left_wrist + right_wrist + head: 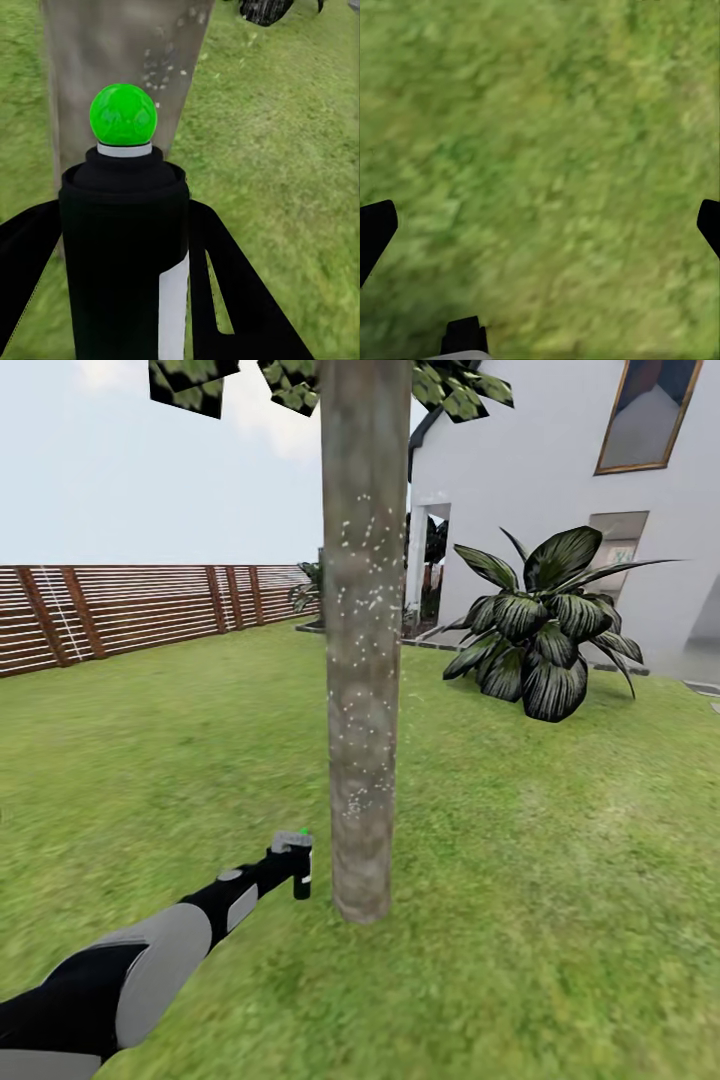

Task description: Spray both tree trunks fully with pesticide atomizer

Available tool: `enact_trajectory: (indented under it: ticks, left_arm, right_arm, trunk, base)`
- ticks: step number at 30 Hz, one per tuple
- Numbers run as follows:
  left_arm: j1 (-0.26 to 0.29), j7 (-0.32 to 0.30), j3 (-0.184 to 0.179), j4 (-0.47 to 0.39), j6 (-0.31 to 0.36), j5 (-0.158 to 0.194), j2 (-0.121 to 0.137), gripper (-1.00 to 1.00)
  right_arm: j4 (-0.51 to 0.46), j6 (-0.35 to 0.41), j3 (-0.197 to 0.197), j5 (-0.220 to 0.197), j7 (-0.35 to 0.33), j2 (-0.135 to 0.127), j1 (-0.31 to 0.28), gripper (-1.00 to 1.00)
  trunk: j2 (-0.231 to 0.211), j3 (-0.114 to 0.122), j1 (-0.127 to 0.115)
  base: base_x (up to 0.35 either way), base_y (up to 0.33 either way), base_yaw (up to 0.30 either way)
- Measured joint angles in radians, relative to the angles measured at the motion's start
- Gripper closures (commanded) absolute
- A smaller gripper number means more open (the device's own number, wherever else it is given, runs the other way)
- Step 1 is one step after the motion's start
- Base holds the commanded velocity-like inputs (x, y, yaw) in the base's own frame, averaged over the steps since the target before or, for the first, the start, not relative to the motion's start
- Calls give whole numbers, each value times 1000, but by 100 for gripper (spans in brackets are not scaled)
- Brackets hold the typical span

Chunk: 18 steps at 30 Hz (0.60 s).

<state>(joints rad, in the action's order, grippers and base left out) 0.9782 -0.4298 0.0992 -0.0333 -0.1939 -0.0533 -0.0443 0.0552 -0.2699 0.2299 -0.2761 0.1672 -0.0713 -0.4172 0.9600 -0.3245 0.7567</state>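
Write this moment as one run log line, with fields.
left gripper: shut on pesticide atomizer | aim: tree trunk, white specks on it | right gripper: open, over lawn

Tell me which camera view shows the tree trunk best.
The head view: the tree trunk stands whole from lawn to canopy, flecked with white specks. The left wrist view catches a slice of it behind the pesticide atomizer; the right wrist view looks at grass.

1. a green lawn [560, 880] spreads across the whole ground, mottled light and dark.
2. a thick grey-brown tree trunk [362, 660] rises upright from the grass near the middle.
3. a broad-leaved dark shrub [540, 630] sits on the lawn beside a white house wall [530, 450].
4. a brown slatted wooden fence [130, 610] borders the far left edge.
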Motion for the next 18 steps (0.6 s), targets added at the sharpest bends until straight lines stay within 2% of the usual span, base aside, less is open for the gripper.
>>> enact_trajectory:
  ticks: [3,6,9,14,18]
  left_arm:
    - [-3,1,5,-1,-2,9,0,100]
    - [-4,0,10,-3,-2,75,0,100]
    - [-4,0,9,-5,-2,86,0,100]
    - [-4,-1,6,-8,-2,90,0,100]
    - [-4,-1,6,-8,-1,90,0,100]
  right_arm:
    - [0,0,-1,0,0,1,0,-100]
    - [0,0,-1,0,0,2,0,-100]
    - [0,0,-1,0,0,2,0,-100]
    - [0,0,-1,0,0,2,0,-100]
    - [0,0,-1,0,0,2,0,-100]
  trunk:
    - [0,0,0]
    - [0,0,0]
    - [0,0,0]
    - [0,0,0]
    - [0,0,0]
  base:
    - [151,314,0]
    - [176,325,-15]
    - [199,327,-142]
    - [227,329,-265]
    - [119,345,-100]
